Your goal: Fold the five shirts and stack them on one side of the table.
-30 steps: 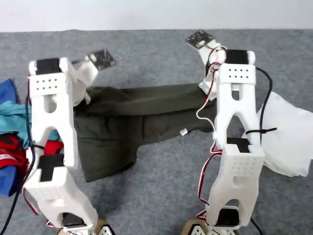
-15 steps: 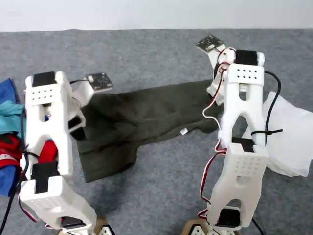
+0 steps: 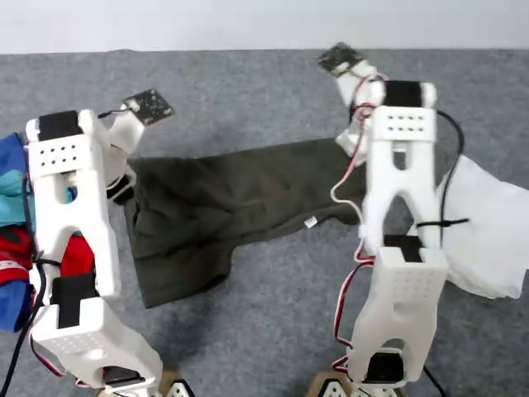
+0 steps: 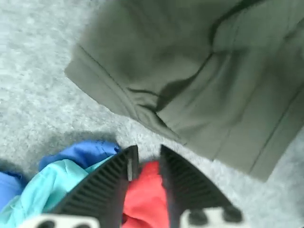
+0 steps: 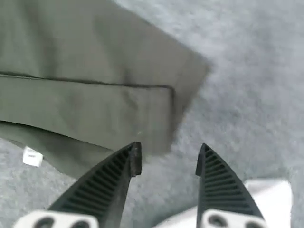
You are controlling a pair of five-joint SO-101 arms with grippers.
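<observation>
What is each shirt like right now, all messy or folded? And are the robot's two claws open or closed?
green shirt: lying on the table, rumpled, partly folded over.
white shirt: lying folded at the right side of the table.
pile of blue, teal and red shirts: bunched in a heap, not folded.
left gripper: open a little, holding nothing.
right gripper: open, holding nothing.

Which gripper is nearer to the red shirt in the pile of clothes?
Left. The left gripper is close by the red shirt; the right gripper is far off, over an edge of the olive shirt.
</observation>
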